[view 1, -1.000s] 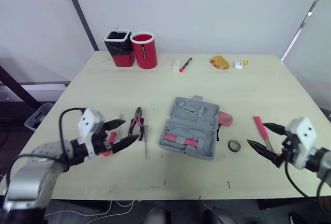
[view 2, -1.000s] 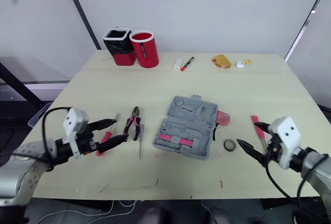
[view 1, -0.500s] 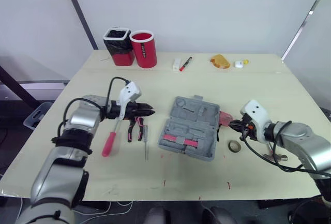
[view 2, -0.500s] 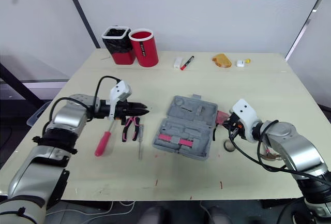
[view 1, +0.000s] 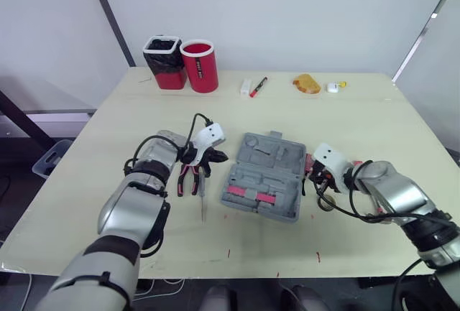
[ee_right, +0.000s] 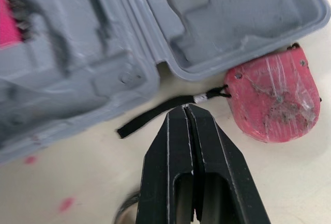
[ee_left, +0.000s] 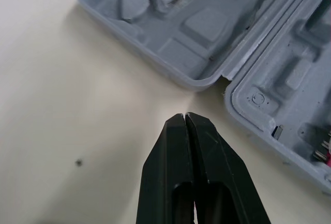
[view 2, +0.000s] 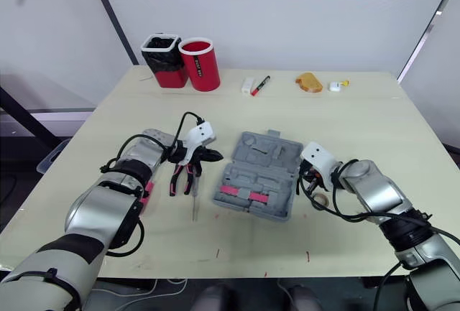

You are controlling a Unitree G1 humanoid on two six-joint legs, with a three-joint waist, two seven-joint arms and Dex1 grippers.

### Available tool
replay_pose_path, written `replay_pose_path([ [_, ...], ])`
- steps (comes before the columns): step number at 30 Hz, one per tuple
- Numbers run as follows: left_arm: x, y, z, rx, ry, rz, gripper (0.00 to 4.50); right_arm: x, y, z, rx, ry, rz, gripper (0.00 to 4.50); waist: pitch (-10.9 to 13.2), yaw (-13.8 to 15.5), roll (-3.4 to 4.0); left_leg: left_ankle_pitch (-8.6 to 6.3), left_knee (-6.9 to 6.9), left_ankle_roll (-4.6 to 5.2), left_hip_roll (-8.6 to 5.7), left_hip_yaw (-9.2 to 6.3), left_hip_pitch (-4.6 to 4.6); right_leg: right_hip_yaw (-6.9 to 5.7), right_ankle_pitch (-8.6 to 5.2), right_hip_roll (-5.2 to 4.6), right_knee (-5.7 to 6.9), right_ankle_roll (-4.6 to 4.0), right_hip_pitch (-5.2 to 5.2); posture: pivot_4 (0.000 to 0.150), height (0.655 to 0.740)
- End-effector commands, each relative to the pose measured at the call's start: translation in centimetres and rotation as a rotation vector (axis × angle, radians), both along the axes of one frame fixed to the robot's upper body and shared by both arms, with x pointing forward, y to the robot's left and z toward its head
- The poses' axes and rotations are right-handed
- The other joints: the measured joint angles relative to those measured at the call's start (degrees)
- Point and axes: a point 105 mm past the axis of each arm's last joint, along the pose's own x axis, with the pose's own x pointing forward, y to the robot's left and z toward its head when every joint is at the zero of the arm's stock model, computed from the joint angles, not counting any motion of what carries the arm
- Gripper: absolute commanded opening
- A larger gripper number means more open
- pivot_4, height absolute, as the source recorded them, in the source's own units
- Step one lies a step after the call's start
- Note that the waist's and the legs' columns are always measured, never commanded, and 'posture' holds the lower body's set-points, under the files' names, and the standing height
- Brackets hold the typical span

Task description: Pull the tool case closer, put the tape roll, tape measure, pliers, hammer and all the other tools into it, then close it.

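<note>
The grey tool case [view 1: 267,174] lies open in the middle of the table, with pink pieces in its near half. My left gripper [view 1: 221,157] is shut and empty, its tips just off the case's left edge [ee_left: 170,63]. Red-handled pliers [view 1: 188,178] and a thin screwdriver [view 1: 203,197] lie under that arm. My right gripper [view 1: 310,174] is shut on nothing at the case's right side. Its tips hang over the black strap [ee_right: 155,115] of the red tape measure [ee_right: 271,102]. The tape roll [view 1: 325,203] lies flat just near of it.
A black cup [view 1: 164,65] and a red cup [view 1: 200,67] stand at the back left. A marker [view 1: 257,88], a white block [view 1: 246,89], an orange object [view 1: 305,85] and a small white piece [view 1: 332,88] lie along the far edge.
Both arms swung in from the table's left and right sides to either side of the case. Both grippers went from open to shut.
</note>
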Motion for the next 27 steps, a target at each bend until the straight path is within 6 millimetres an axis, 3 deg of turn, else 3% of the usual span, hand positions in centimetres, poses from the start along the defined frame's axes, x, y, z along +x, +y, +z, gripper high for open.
replay_pose_path([
  [1,0.5,-0.4,0.7,0.040,-0.040,-0.012,0.08,0.9,0.6,0.4,-0.020,-0.022,0.030,0.00,0.00,-0.16,0.00,0.00,0.01,0.00,0.00,0.00,0.00,0.00,0.00,0.00,0.03,0.00,0.00,0.150,0.7400],
  [5,0.0,-1.8,-0.6,0.050,-0.005,-0.056,0.08,1.3,1.9,-1.9,-0.092,0.024,0.101,0.00,0.00,-0.60,0.00,0.00,0.03,0.00,0.00,0.00,0.01,0.00,0.00,0.00,0.05,0.00,0.00,0.150,0.7400],
  [10,-0.8,-2.8,-0.9,0.007,0.037,-0.116,0.08,1.7,3.6,-2.4,-0.075,0.018,0.163,0.00,-0.02,-1.29,-0.03,0.01,0.13,-0.01,0.00,0.00,0.02,0.00,0.01,-0.01,0.12,0.01,0.02,0.150,0.7400],
  [20,-2.3,-2.0,-1.3,-0.074,0.123,-0.177,0.08,0.9,4.1,-1.2,-0.060,0.000,0.273,0.00,-0.02,-1.27,-0.02,0.00,0.48,-0.01,0.00,-0.09,0.06,0.00,0.01,-0.01,0.72,0.00,-0.01,0.150,0.7400],
  [27,-3.7,-1.1,-2.3,-0.119,0.158,-0.205,0.08,-0.8,4.2,-0.8,-0.067,0.013,0.359,0.00,-0.02,-1.33,-0.02,0.00,0.48,-0.01,0.01,-0.06,0.06,0.02,0.01,-0.01,0.69,0.00,-0.02,0.150,0.7400],
])
